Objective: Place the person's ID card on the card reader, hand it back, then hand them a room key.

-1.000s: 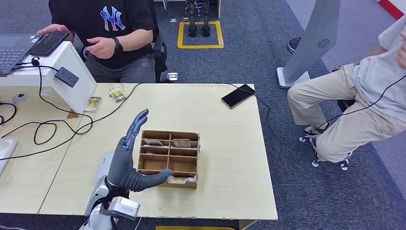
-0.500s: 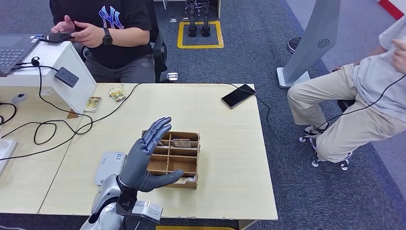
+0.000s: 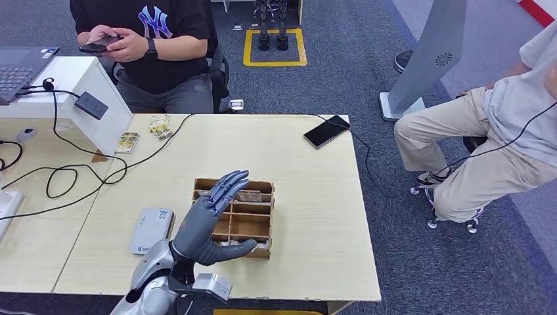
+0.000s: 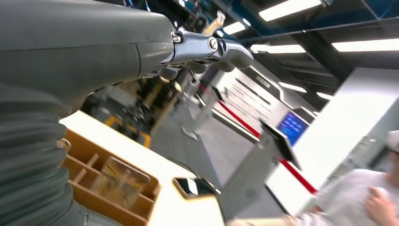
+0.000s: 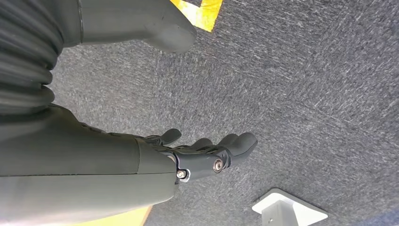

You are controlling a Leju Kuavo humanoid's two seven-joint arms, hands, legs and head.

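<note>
My left hand is raised over the table, above the left side of the wooden box with compartments. Its fingers are stretched out and a little apart, the thumb points to the side, and they hold nothing. From the left wrist camera I see the same hand with the fingers almost straight and the box below it.

My right hand hangs beside my body over the grey carpet. Its fingers are loosely extended, slightly curved, and they also hold nothing.

The card reader, a flat white device, lies on the table just left of my left hand. Several cards lie in the compartments of the box; if they are room keys, I cannot tell. More small cards lie at the far edge of the table, near a black cable. Which one is the ID card, I cannot tell.

A person in a black shirt sits behind the table and holds a dark phone with both hands. Another phone lies on the table, on the far right part.
</note>
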